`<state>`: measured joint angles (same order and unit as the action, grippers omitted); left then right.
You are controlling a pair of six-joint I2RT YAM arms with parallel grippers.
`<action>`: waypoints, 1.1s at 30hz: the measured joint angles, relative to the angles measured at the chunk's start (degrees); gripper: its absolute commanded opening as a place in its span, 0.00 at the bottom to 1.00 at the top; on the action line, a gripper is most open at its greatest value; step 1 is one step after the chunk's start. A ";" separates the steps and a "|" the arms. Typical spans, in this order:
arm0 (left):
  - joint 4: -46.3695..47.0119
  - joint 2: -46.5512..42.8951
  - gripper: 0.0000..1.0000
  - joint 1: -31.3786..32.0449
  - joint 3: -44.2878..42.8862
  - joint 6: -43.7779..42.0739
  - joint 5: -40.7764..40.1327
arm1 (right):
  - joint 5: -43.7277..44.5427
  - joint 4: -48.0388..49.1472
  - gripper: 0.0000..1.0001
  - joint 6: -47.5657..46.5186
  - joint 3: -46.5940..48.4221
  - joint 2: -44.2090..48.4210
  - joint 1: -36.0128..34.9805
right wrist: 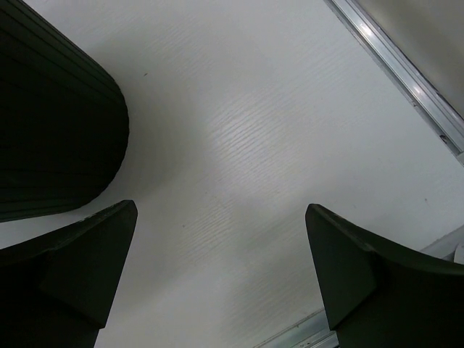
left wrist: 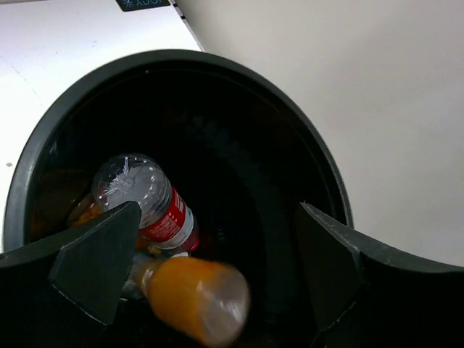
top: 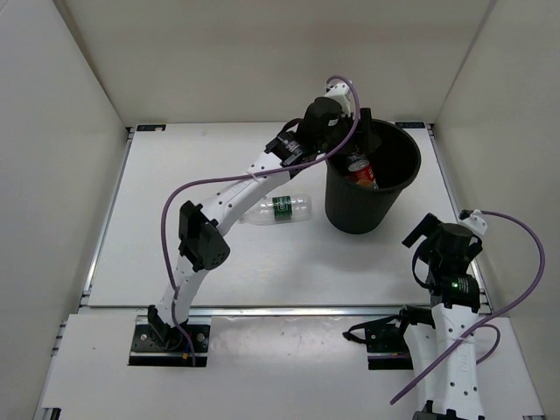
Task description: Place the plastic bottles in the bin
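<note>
Over the bin (left wrist: pixel 181 58), the left gripper (left wrist: pixel 217 217) gapes wide, holding nothing, so the blurred orange bottle (left wrist: pixel 196 297) can drop beside a red-label bottle (left wrist: pixel 156 203) inside. One green-label bottle (top: pixel 282 207) lies on the bench (top: pixel 175 219) beside the bin. Nearby the right gripper (right wrist: pixel 221 217) hangs wide and empty.

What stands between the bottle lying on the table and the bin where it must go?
Nothing visible does. The bottle lies on its side just left of the bin, and only bare table shows between them.
</note>
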<state>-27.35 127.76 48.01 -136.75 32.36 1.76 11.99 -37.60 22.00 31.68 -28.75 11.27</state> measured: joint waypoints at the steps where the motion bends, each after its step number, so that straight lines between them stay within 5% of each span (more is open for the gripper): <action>1: 0.28 -0.70 0.98 0.13 0.92 -0.15 -0.35 | 0.04 -0.33 0.99 0.11 0.46 0.00 -0.42; 10: -4.02 -11.96 0.99 -0.44 2.32 -4.26 -3.72 | 2.03 -7.30 0.99 -4.09 18.23 -6.97 -0.72; 15: -4.70 -37.33 0.98 -7.26 29.66 -5.90 -8.94 | 1.86 -8.81 0.98 -9.70 38.66 -15.10 -4.59; 18: -5.81 -55.47 0.98 -19.37 51.95 -3.43 -11.47 | 0.04 -9.81 0.98 -12.07 47.45 -20.33 -14.05; 22: -13.11 -69.00 0.99 -32.50 70.69 -0.61 -15.04 | 0.85 -10.10 0.99 -16.02 54.82 -29.86 -37.75; 26: -23.50 -70.93 0.98 -34.97 77.61 0.90 -19.08 | -3.52 -12.48 0.98 -23.06 68.24 -48.39 -54.84; 33: -33.03 -81.07 0.99 -37.81 79.78 2.27 -23.10 | -15.54 -14.60 0.99 -37.46 74.84 -74.93 -60.48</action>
<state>-60.38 46.70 10.20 -56.97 34.63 -21.34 -3.55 -52.21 -15.46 106.52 -103.68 -49.21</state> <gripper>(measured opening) 0.987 0.992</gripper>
